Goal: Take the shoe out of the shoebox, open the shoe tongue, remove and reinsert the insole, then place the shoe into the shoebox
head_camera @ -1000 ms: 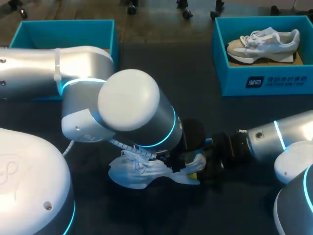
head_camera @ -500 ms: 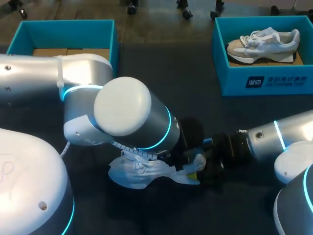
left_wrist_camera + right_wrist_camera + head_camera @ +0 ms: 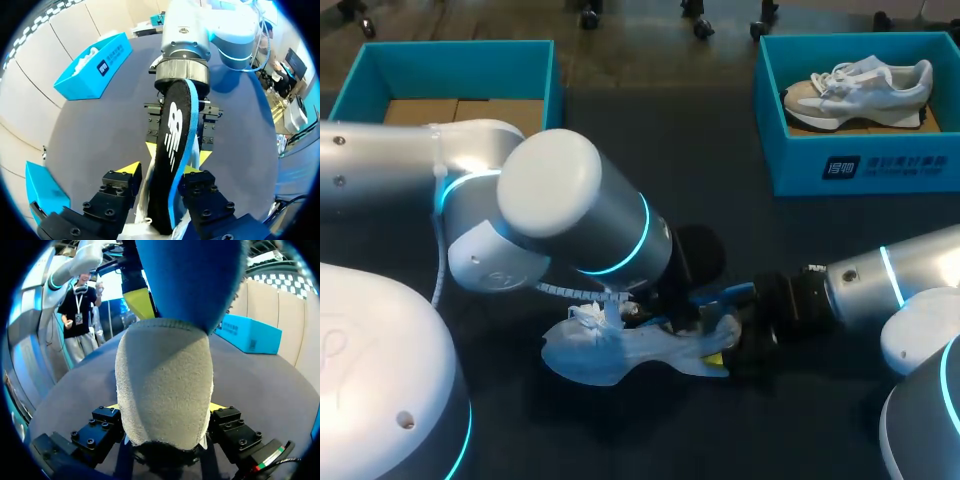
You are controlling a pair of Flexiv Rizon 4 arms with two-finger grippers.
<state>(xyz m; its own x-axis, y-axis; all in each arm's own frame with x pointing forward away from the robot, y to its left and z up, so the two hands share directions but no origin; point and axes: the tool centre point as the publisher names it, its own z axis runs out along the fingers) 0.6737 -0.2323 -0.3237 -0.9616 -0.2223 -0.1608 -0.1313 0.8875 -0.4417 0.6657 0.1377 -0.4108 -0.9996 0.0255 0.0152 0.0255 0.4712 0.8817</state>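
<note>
**Inventory, mid-task: insole step**

1. Shoe (image 3: 610, 350): white, lying on the table (image 3: 720, 190) between our two arms, out of its box. Tongue area hidden under our L arm.
2. R gripper (image 3: 167, 410): closed on the shoe's grey heel, one finger each side. Purpose, we reckon: anchor the shoe so it doesn't drag along w/ the insole.
3. L gripper (image 3: 165, 172): over the shoe's opening, fingers straddling the insole, not pinching it yet, as far as we can see.
4. Insole (image 3: 172, 145): black top, blue edge, rising out of the shoe toward the R gripper, one end down in the white upper. Fingers straddle its width, prob. so it slides lengthwise w/o folding.
5. Empty shoebox (image 3: 555, 75): teal, far left, cardboard floor showing, well apart from the shoe. Dest. for the shoe later.
6. Second shoebox (image 3: 770, 120): far right, holds a second shoe (image 3: 860, 85). Not in play, we think.

Stage: insole half in, half out. We can't tell whether it's coming out or going in.
</note>
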